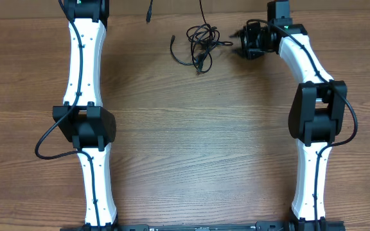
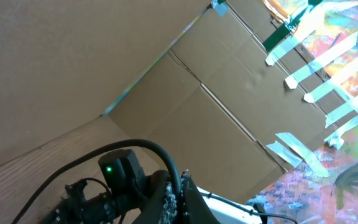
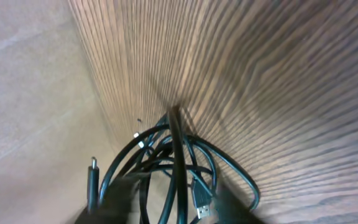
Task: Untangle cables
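Note:
The cables lie as a small tangle of thin black cords at the far middle of the wooden table. In the right wrist view the cables loop close below the camera, with a USB plug and a slim plug showing. My right gripper is just right of the tangle. Its blurred dark fingers are spread apart with strands between them. My left arm reaches past the far edge of the overhead view, so its gripper is hidden there. The left wrist view shows dark gripper parts only at the bottom.
One more thin black cord end hangs in from the far edge. Brown cardboard walls with tape strips stand behind the table. The right arm's elbow sits over the right side and the left arm's elbow over the left.

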{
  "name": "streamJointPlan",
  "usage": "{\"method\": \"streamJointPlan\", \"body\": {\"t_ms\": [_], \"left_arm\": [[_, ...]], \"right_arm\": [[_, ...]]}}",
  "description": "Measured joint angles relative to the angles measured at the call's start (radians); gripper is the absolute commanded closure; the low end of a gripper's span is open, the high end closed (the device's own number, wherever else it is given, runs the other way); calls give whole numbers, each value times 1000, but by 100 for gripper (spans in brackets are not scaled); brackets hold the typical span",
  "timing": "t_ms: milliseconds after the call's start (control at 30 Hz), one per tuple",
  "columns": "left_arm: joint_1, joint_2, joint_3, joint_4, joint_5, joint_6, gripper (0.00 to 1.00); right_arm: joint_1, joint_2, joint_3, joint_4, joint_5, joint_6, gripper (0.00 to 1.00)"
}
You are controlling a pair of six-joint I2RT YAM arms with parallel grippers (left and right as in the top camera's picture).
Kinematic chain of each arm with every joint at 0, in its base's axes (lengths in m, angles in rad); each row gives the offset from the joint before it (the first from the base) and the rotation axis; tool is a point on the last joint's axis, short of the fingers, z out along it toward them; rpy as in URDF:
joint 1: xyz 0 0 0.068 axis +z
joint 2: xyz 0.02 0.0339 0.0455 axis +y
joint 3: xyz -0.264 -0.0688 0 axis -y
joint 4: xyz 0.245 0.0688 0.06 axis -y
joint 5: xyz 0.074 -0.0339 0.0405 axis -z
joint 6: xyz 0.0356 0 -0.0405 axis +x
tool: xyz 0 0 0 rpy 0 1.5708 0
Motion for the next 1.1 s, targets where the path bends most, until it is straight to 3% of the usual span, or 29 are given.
{"method": "streamJointPlan", "body": {"t_ms": [67, 100, 167, 200, 233, 300, 400, 500, 533, 567, 600, 633, 1100], "left_arm": [[0, 0, 0, 0, 0, 1, 96], [0, 0, 0, 0, 0, 1, 96], [0, 0, 0, 0, 0, 5, 96], [0, 0, 0, 0, 0, 7, 96], [0, 0, 0, 0, 0, 10, 96], [0, 0, 0, 0, 0, 16, 96], [0, 0, 0, 0, 3, 19, 96], [0, 0, 0, 0, 3, 19, 96], [0, 0, 0, 0, 3, 19, 96], [0, 0, 0, 0, 3, 19, 96], [0, 0, 0, 0, 3, 19, 96], [0, 0, 0, 0, 3, 19, 96], [0, 0, 0, 0, 3, 19, 96]], "right_arm": [[0, 0, 0, 0, -3, 1, 96], [0, 0, 0, 0, -5, 1, 92], [5, 0, 0, -1, -6, 4, 51], [9, 0, 0, 0, -7, 3, 35], [11, 0, 0, 0, -9, 0, 27], [17, 0, 0, 0, -9, 0, 19], [24, 0, 0, -1, -12, -4, 18], [28, 0, 0, 0, -12, -4, 19], [28, 0, 0, 0, -12, -3, 24], [28, 0, 0, 0, -12, -4, 46], [28, 0, 0, 1, -13, -11, 80], [28, 0, 0, 0, -13, -5, 96], [27, 0, 0, 1, -13, -7, 96]]}}
